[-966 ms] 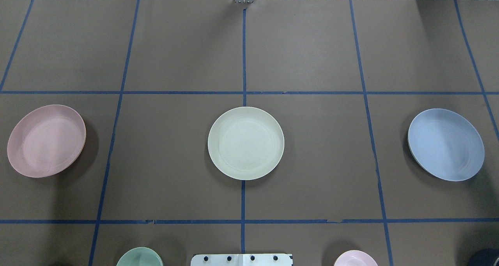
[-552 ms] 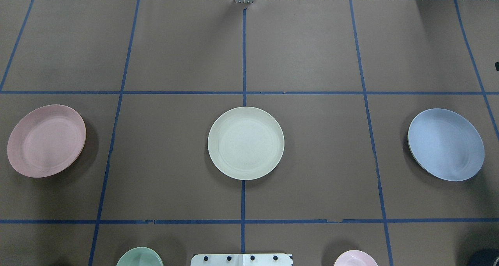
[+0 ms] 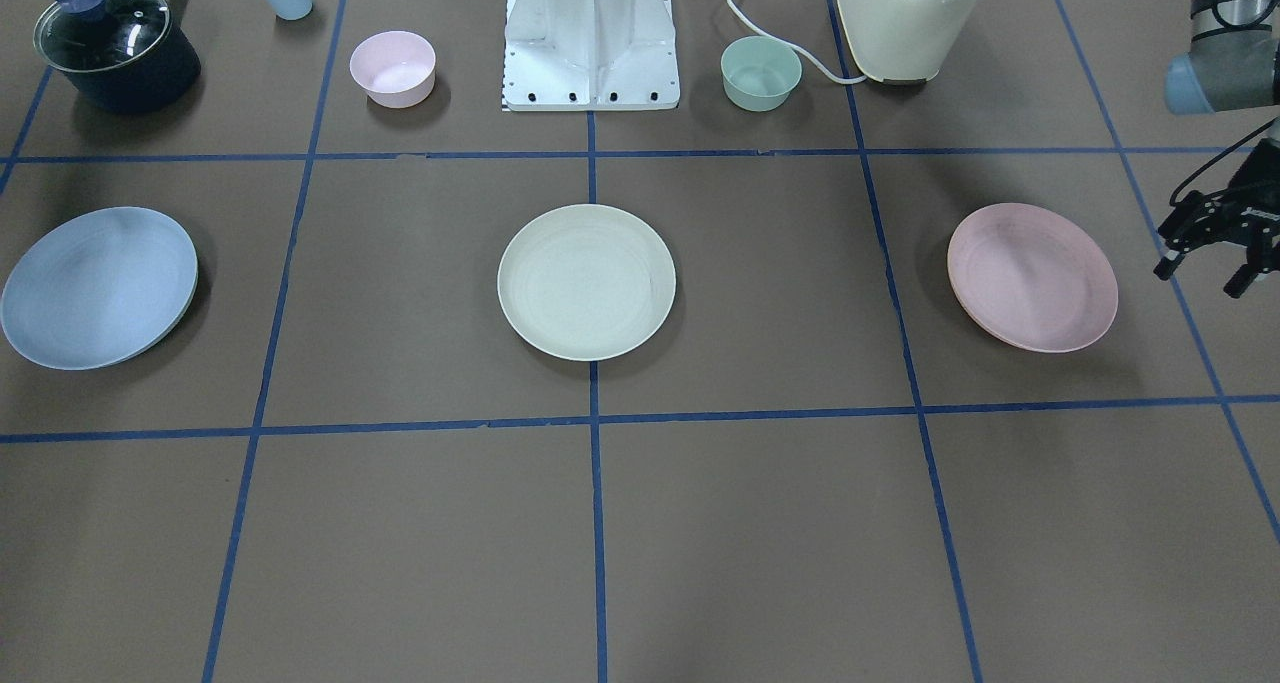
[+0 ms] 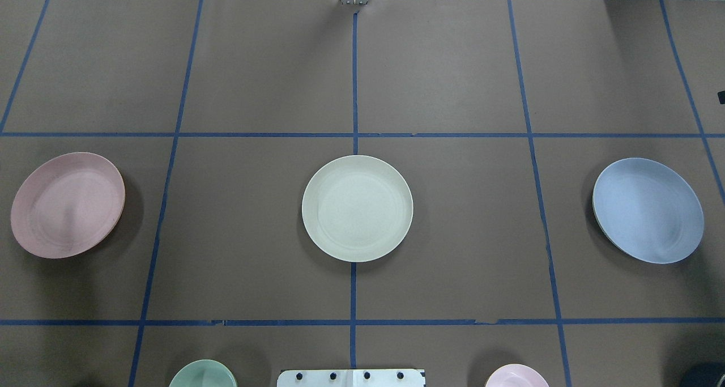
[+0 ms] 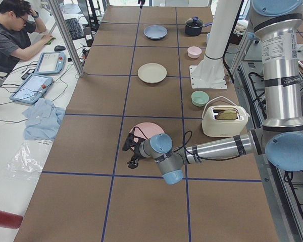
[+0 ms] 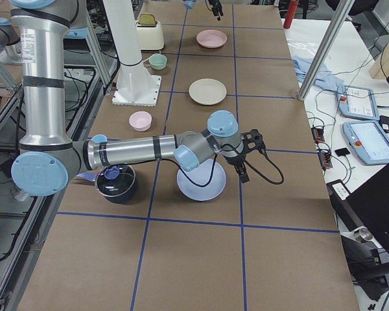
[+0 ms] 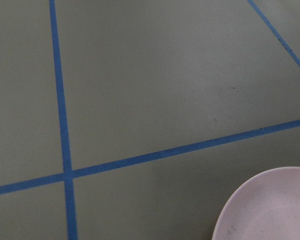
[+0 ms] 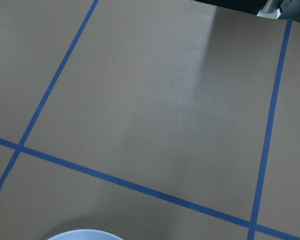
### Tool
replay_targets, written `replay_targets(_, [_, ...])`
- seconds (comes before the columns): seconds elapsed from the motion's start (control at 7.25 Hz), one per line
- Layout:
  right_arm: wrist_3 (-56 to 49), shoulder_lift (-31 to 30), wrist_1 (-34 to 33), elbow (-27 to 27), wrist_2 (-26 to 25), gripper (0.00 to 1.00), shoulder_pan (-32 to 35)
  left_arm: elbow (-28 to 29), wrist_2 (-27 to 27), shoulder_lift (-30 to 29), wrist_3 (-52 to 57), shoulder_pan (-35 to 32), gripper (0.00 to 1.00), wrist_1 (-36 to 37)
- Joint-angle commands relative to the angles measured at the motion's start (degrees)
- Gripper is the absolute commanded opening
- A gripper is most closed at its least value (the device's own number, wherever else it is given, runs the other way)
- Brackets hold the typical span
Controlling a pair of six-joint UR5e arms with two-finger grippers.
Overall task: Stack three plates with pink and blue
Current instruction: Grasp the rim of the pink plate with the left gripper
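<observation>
Overhead exterior view is showing the three plates lying flat and well apart in one row across the middle of the bench (image 4: 255, 64). The pink plate (image 4: 67, 204) is sitting at the left of the frame. The cream plate (image 4: 357, 208) is resting at the centre, over a blue tape line, and the blue plate (image 4: 648, 210) is lying at the right. None is stacked yet.

In the front-facing view the left gripper (image 3: 1200, 277) is hanging at the right edge of the frame, near the pink plate (image 3: 1032, 276) but apart from it. Its fingers are spread and holding nothing. The left wrist view is catching only that plate's rim (image 7: 270, 210) in its lower right corner.

In the exterior right view the right gripper (image 6: 251, 155) is sitting at mid-frame, just beside the blue plate (image 6: 198, 188), with the forearm crossing over part of the plate. This gripper is spread. The right wrist view is showing a sliver of the blue plate (image 8: 85, 235) at its bottom edge.

Along the top of the front-facing frame a pink bowl (image 3: 392, 67) and a mint bowl (image 3: 761, 72) are standing on either side of a white stand's foot (image 3: 590, 43).
</observation>
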Motion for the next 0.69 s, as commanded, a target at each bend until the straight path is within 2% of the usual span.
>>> replay_targets(0.0, [0.0,-0.1,0.0,0.0,0.0,1.0,0.0,0.0,6.9,0.1,-5.9,8.7,0.93,-0.8])
replay_targets(0.14, [0.0,-0.1,0.0,0.0,0.0,1.0,0.0,0.0,7.1,0.1,-6.3,10.3,0.77,-0.8])
replay_targets(0.28, [0.0,-0.1,0.0,0.0,-0.1,1.0,0.1,0.2,7.2,0.1,-6.1,12.0,0.53,-0.7])
replay_targets(0.55, [0.0,-0.1,0.0,0.0,-0.1,1.0,0.0,0.2,7.2,0.9,-5.9,12.5,0.47,-0.7])
